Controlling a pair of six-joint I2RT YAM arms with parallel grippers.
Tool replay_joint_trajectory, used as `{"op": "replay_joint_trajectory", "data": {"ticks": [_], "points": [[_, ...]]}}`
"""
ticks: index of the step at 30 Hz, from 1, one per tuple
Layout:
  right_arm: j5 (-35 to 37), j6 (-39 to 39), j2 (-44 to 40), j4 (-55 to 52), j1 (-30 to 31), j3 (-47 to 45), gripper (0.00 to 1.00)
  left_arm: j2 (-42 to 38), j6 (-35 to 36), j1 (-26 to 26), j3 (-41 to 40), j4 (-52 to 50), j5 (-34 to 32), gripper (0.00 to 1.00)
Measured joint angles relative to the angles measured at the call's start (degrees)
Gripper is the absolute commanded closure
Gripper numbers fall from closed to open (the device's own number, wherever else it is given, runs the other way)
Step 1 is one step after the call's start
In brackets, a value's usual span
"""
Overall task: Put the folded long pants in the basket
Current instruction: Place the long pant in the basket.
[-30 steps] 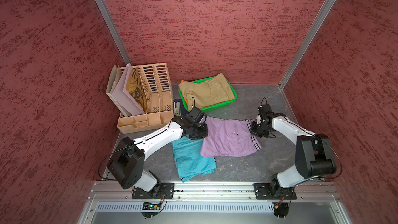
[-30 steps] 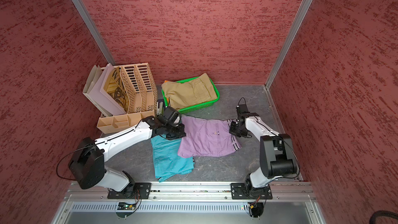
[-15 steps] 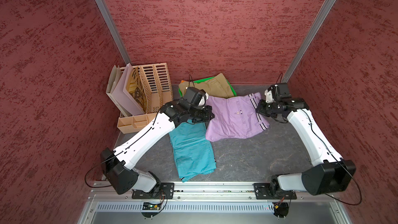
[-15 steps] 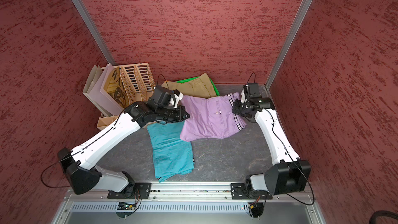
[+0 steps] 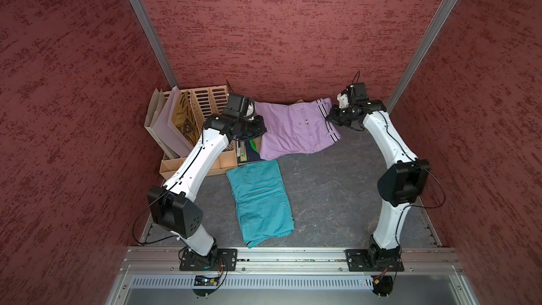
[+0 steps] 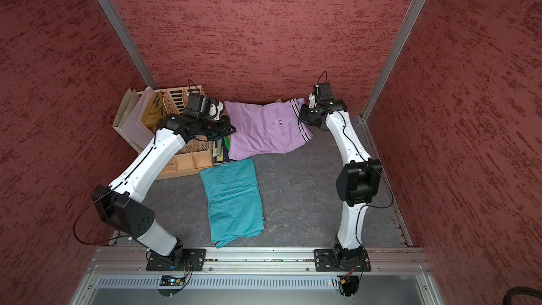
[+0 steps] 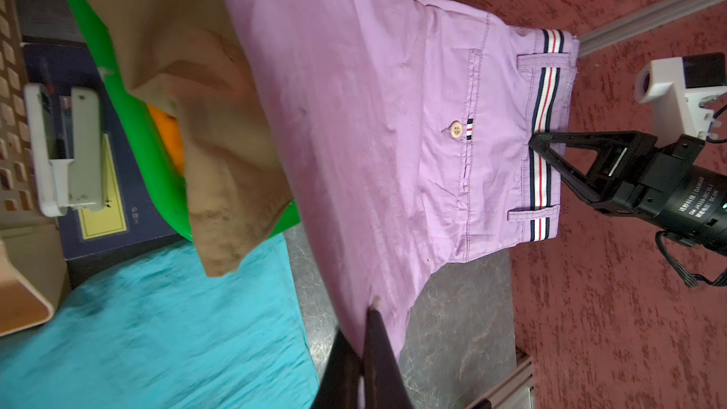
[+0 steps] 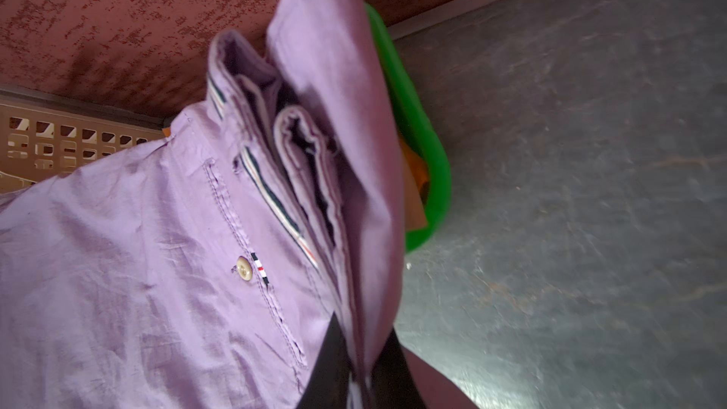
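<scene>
The lilac pants (image 5: 293, 130) (image 6: 261, 130) with the striped waistband hang stretched between both arms at the back, over the basket. My left gripper (image 5: 259, 126) (image 7: 356, 319) is shut on their plain edge. My right gripper (image 5: 330, 117) (image 8: 363, 321) is shut on the waistband end (image 7: 545, 112). Under them the green basket (image 7: 130, 120) (image 8: 425, 159) holds khaki pants (image 7: 220, 112) lying on orange pants (image 7: 171, 139). From above, the lilac cloth hides the basket almost wholly. The teal pants (image 5: 261, 200) (image 6: 234, 200) lie folded on the grey floor, nearer the front.
A beige slotted file organiser (image 5: 205, 107) with folders stands at the back left, close to my left arm. A stapler (image 7: 67, 151) lies on a dark blue box (image 7: 114, 190) between organiser and basket. The red back wall (image 5: 293, 54) is right behind the basket.
Both arms have lifted the lilac pants off the floor and carried them towards the back wall, over the basket. The teal pants have stayed put.
</scene>
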Motion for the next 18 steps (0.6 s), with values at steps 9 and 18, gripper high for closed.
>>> {"op": "replay_joint_trajectory", "data": {"ticks": [9, 18], "points": [[-4.31, 3.91, 23.34, 2.99, 2.86, 25.7, 1.0, 5.81, 0.87, 4.81, 0.17, 5.46, 1.95, 1.0], [-4.63, 6.43, 27.21, 4.81, 2.71, 25.97, 1.0, 10.58, 0.66, 8.92, -1.77, 8.76, 4.94, 1.0]]}}
